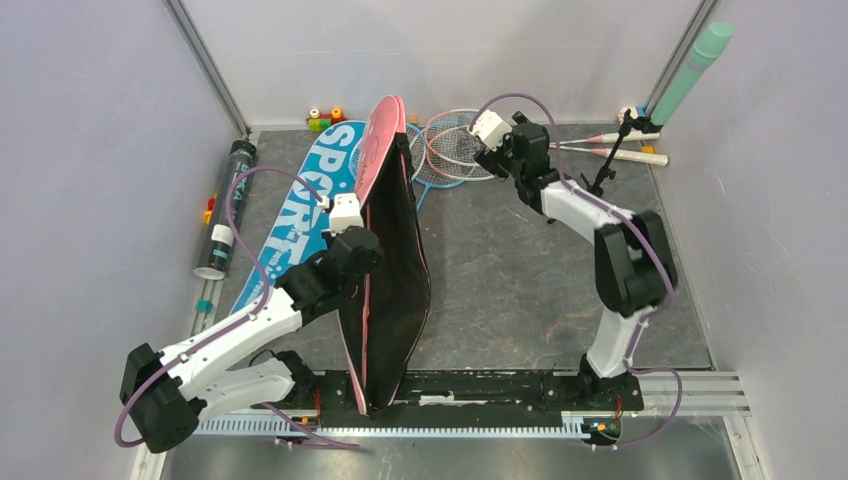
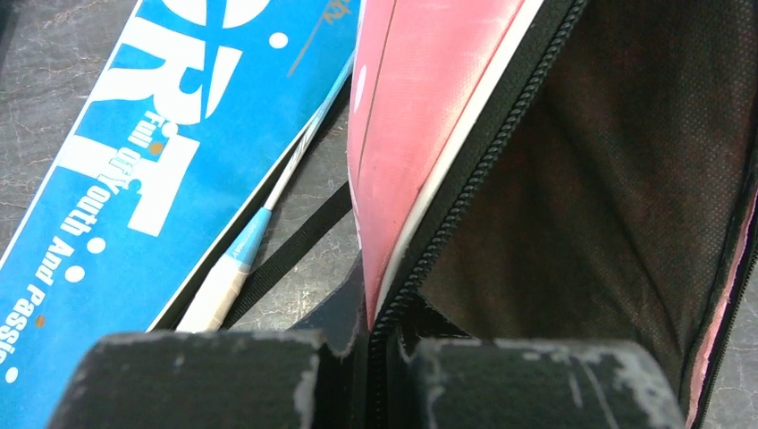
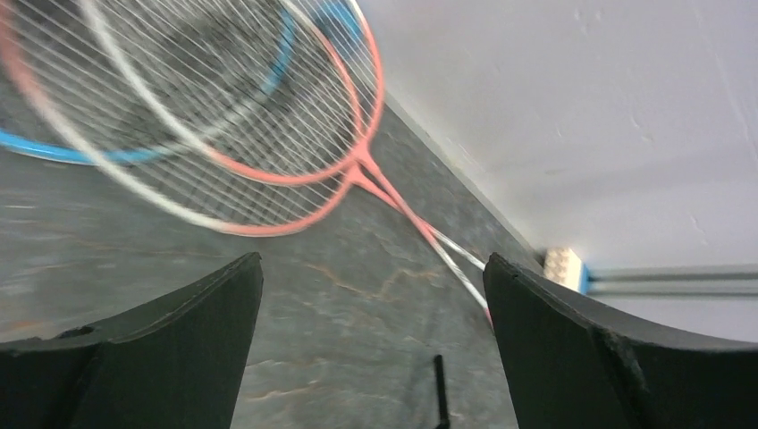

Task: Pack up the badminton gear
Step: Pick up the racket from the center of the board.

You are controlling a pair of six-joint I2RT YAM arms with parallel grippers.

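left arm point(image 1: 235, 335): low, stretched forward; left gripper point(image 2: 371, 357): jaws pinched on pink bag point(image 2: 420, 107) edge
right arm point(image 1: 625, 265): elbow high, reaching far; right gripper point(image 3: 371, 268): jaws spread wide

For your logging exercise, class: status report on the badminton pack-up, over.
Left end effector shut on zip edge of pink racket bag. Right end effector open, near pink rackets, holding nothing. Black tripod stand beside their shafts.

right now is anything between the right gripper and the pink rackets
Nothing visible: the open right gripper faces the pink rackets across the table. The black tripod stands aside, by their shafts.
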